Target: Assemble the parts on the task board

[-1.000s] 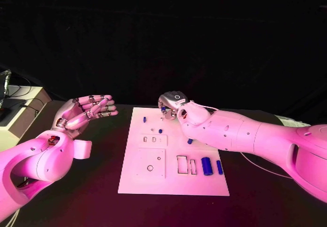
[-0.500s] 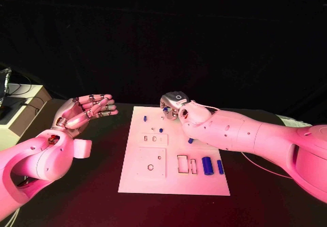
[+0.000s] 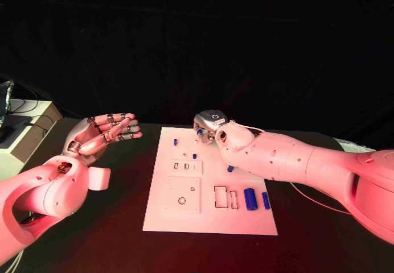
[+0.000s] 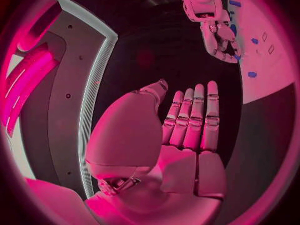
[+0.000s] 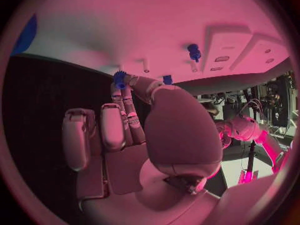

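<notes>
The white task board (image 3: 209, 222) lies in the middle of the black table. Small blue parts stand on it near its far end (image 3: 174, 143) (image 3: 193, 156), and two larger blue cylinders (image 3: 249, 199) lie near its right edge. My right hand (image 3: 212, 126) hovers over the board's far end and pinches a small blue part (image 5: 119, 77) between thumb and a fingertip; a blue peg (image 5: 194, 51) stands on the board just beyond it. My left hand (image 3: 107, 133) is raised left of the board, flat and empty, with its fingers (image 4: 190, 115) straight.
A small white block left of the board is part of my left forearm. Pale equipment (image 3: 24, 122) stands at the far left edge. A thin cable (image 3: 316, 205) runs across the table to the right.
</notes>
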Robot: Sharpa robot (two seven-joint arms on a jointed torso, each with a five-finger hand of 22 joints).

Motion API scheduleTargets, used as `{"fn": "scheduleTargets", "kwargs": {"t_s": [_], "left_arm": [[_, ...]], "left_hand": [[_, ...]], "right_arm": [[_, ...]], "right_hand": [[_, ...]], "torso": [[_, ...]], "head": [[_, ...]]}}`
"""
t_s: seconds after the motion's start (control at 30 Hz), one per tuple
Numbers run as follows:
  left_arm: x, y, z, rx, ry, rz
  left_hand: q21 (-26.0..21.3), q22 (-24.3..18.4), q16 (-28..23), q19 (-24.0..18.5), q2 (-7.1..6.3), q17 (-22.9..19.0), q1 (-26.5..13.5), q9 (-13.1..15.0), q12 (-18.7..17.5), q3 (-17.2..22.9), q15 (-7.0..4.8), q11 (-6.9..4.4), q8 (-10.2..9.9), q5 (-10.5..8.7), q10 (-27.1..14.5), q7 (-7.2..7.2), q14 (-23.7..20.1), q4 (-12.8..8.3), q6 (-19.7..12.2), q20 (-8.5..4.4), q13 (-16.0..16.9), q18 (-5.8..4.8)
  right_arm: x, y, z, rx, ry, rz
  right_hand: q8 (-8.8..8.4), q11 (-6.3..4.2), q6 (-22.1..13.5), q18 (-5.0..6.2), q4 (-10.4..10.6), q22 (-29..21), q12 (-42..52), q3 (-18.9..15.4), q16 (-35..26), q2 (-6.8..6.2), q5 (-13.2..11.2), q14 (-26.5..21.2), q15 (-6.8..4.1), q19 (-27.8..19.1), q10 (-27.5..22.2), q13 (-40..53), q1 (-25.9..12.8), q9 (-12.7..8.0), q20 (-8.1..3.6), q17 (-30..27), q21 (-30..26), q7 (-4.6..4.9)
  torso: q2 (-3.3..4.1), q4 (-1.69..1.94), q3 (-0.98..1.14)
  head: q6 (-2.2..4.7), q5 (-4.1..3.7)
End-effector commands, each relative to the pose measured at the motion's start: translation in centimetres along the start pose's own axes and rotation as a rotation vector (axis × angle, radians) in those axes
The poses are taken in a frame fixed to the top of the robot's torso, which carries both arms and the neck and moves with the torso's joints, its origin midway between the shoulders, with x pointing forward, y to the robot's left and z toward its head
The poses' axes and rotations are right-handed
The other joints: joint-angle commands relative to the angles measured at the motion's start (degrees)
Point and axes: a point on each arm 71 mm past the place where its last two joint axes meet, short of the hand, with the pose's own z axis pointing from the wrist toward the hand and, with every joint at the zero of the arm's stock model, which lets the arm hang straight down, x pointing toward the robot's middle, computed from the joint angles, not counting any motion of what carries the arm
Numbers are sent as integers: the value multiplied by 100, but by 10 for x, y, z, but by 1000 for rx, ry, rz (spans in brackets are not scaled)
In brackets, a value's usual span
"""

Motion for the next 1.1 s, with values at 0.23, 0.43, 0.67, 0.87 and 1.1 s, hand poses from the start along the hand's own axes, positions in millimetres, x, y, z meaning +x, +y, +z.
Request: {"fn": "scheduleTargets", "kwargs": {"t_s": [0.23,0.43,0.67,0.87,1.1], "left_arm": [[2,-1,1,8,18,-5],[2,0,1,7,17,-5],[1,0,1,6,14,-4],[0,0,1,5,12,-3],[-2,0,1,3,8,0]], "left_hand": [[36,7,-34,45,-41,7,-5,-7,-33,23,1,3,-20,-1,25,62,-19,-1,13,15,-6,73],[36,7,-34,45,-41,7,-5,-7,-33,23,1,3,-20,-1,25,62,-19,-1,13,15,-6,73],[41,7,-47,50,-47,12,-9,-13,-47,36,5,6,-30,-1,24,65,-32,-9,13,14,-6,71],[41,7,-47,50,-47,12,-9,-13,-47,36,5,6,-30,-1,24,65,-32,-9,13,14,-6,71],[42,7,-51,51,-50,13,-12,-15,-50,38,6,8,-32,-1,22,67,-37,-10,12,14,-6,71]], "right_arm": [[7,4,-1,-20,31,-13],[8,2,-1,-15,38,-15],[7,0,0,-16,28,-11],[6,0,-2,-22,11,3],[0,-6,-15,-28,-18,35]], "right_hand": [[8,-135,-26,-98,-31,691,1,6,15,-70,-6,68,-18,118,159,57,-11,16,-34,-23,15,20],[-45,-99,-129,-84,-27,638,-12,32,-15,-128,-36,44,9,78,26,18,-60,28,-12,-92,-24,46],[-191,62,-376,-35,-28,451,-12,11,-133,-272,-149,-30,145,-54,-834,-71,-111,46,108,-328,-170,155],[-523,196,-773,0,148,333,-4,-1353,-160,-59,-134,-79,261,-124,-1677,-64,328,-60,232,-502,-293,-31],[-654,223,-836,6,636,317,3,-2128,-125,-8,-95,-90,285,-126,-1791,-60,831,-138,257,-544,-330,-98]], "torso": [[11,4,-20],[17,4,-24],[21,6,-24],[18,4,-24],[21,-11,-18]], "head": [[-19,-9],[-32,-14],[-24,-19],[-24,-12],[-14,2]]}}
